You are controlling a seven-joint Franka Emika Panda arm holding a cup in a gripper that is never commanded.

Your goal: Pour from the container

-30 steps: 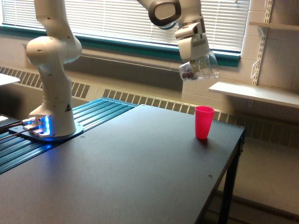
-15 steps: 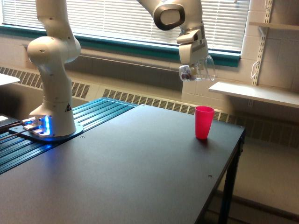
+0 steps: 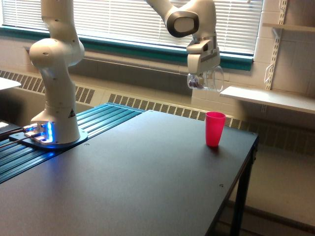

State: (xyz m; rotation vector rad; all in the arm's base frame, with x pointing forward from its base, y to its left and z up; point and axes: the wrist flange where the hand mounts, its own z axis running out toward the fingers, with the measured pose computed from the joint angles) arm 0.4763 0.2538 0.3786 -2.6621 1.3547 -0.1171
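Spanning most of the exterior view, dark table (image 3: pixel 147 172) bare but for one small thing near its far right corner. Rising at the view's left, white arm (image 3: pixel 54 73) on a lit base, reaching across the top of the view to end above that corner. Hanging below the wrist, gripper (image 3: pixel 203 73) clenched around the container (image 3: pixel 205 79), a clear cup held high in the air, well above the tabletop. Lying tipped on its side, long axis close to level, reddish-brown bits (image 3: pixel 196 82) gathered at the end toward the view's left; which end is the mouth cannot be told. Standing upright beneath, pink cup (image 3: pixel 215 129), offset slightly to the view's right of the clear cup and well apart from it in height. Turning on that offset, the coming pour: by judgement, the mouth needing to sit over the pink cup's open rim before any further tilt, else the bits likely falling onto the table beside it. Compared with a second ago, clear cup carried a little sideways at the same height and rolled, wrist more nearly vertical; half a second ago, only a slighter version of the same shift. Pink cup unmoved throughout.
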